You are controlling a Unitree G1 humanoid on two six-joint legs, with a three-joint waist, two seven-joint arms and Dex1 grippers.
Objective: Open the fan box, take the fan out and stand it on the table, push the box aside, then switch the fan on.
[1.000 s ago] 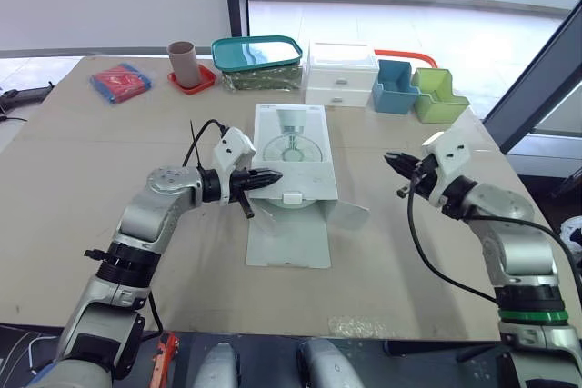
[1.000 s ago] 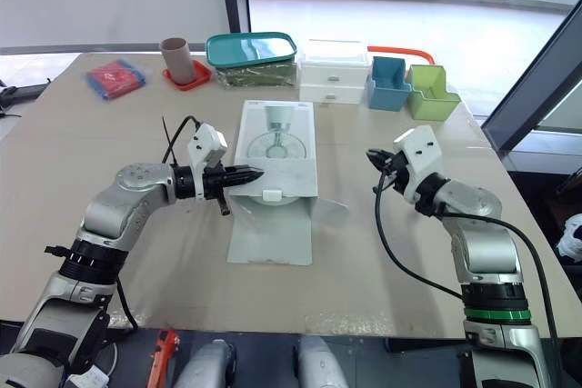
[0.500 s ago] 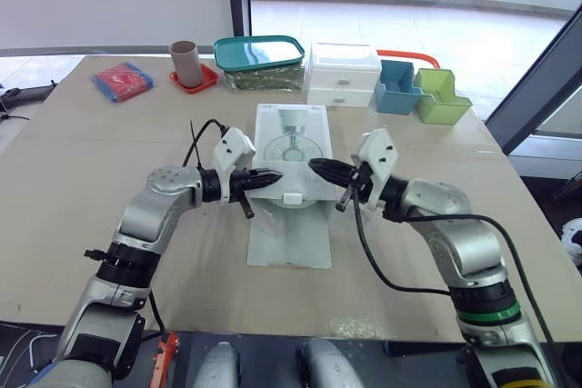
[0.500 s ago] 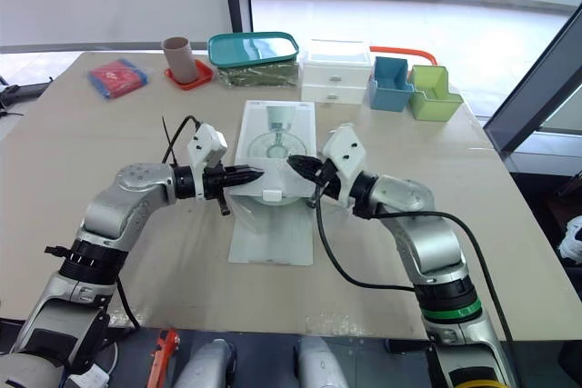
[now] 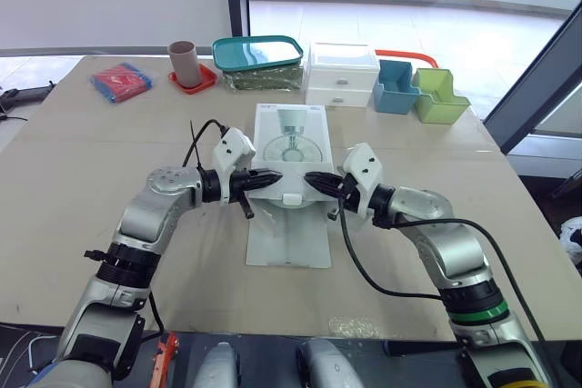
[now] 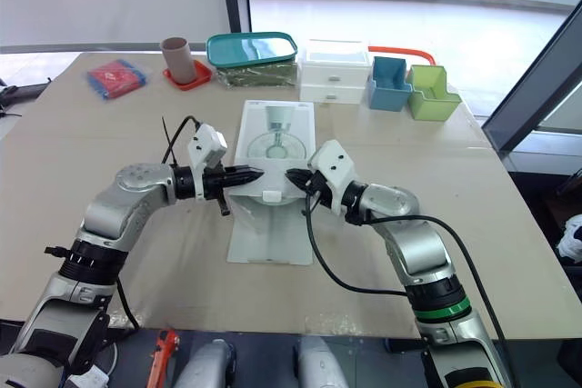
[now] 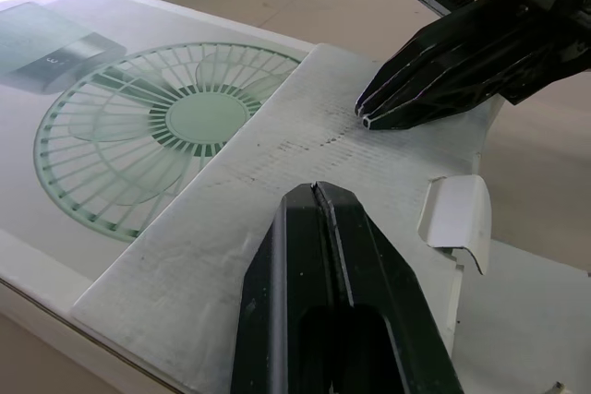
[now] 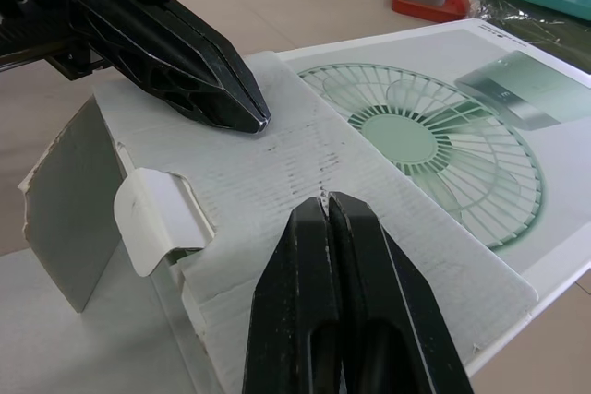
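The white fan box [image 5: 291,143], printed with a green fan picture, lies flat at the table's centre. Its long near flap [image 5: 289,241] is folded out onto the table, and a small white tab [image 7: 459,219] sticks out at that end. My left gripper [image 5: 275,177] is shut, its tip over the near end of the box top from the left. My right gripper [image 5: 309,177] is shut too, and its tip meets the same strip from the right. The two tips face each other a short way apart, as the left wrist view shows with my own gripper [image 7: 319,193] below the right one [image 7: 365,117].
Along the far edge stand a red packet [image 5: 120,81], a brown cup [image 5: 183,59] on a red coaster, a teal-lidded container [image 5: 258,54], a white drawer unit [image 5: 342,74], and blue [image 5: 395,88] and green [image 5: 438,95] bins. Crumpled clear wrap [image 5: 356,324] lies at the front edge.
My right arm has swung in from the table's right side to the box's near end, facing the left gripper. The box's right side flap no longer sticks out. The left arm has stayed put.
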